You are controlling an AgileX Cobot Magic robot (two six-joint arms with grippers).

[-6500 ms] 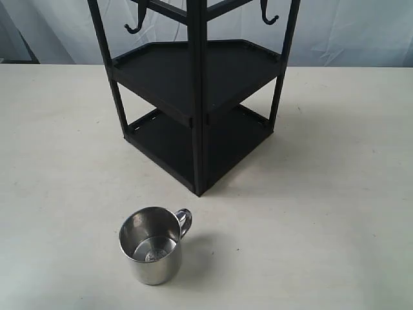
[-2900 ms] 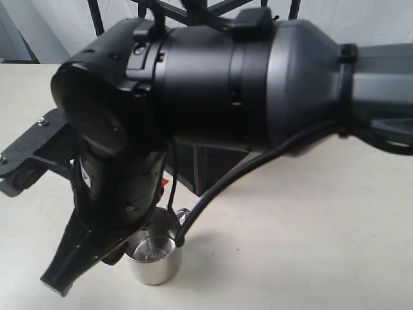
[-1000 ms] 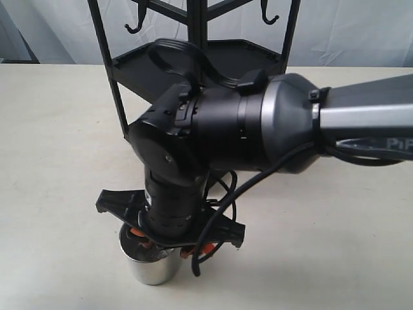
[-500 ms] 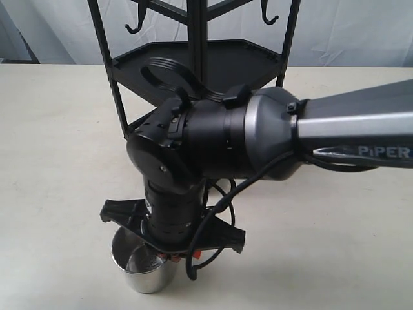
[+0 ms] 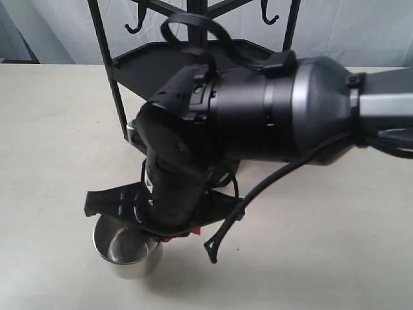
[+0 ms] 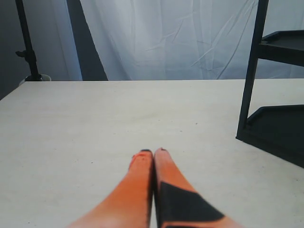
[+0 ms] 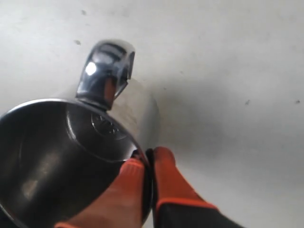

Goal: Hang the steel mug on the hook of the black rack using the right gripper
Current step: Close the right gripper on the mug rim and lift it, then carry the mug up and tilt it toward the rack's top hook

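Steel mug (image 5: pixel 124 253): small, shiny, cylindrical, mouth facing up; sat at the near left of the table (image 5: pixel 335 245), in front of the black rack (image 5: pixel 193 64) and apart from it. Whether its base touched the tabletop could not be told. In the right wrist view the steel mug (image 7: pixel 71 147) showed a mirror-like interior and a looped handle (image 7: pixel 105 71) on the side of the rim away from the fingers.

Right gripper (image 7: pixel 145 164): two orange fingers (image 7: pixel 168 183) closed on the mug's rim, one inside the wall and one outside, pinching the thin steel between them. In the exterior view the right gripper (image 5: pixel 161 229) hung directly above the mug, its flat black crosspiece just over the rim; a little orange of the fingers showed below the crosspiece.

Right arm (image 5: pixel 271 110): bulky black cylinder reaching in from the right, bent downward at the wrist, with a black cable (image 5: pixel 271 187) looped beneath it; covered much of the rack's lower shelves.

Left gripper (image 6: pixel 153 159): orange fingers pressed together, holding nothing, well above bare table, with the rack's post (image 6: pixel 251 71) off to one side.

Hooks (image 5: pixel 132 27): small, black, J-shaped, hanging from the rack's top crossbars, all bare.
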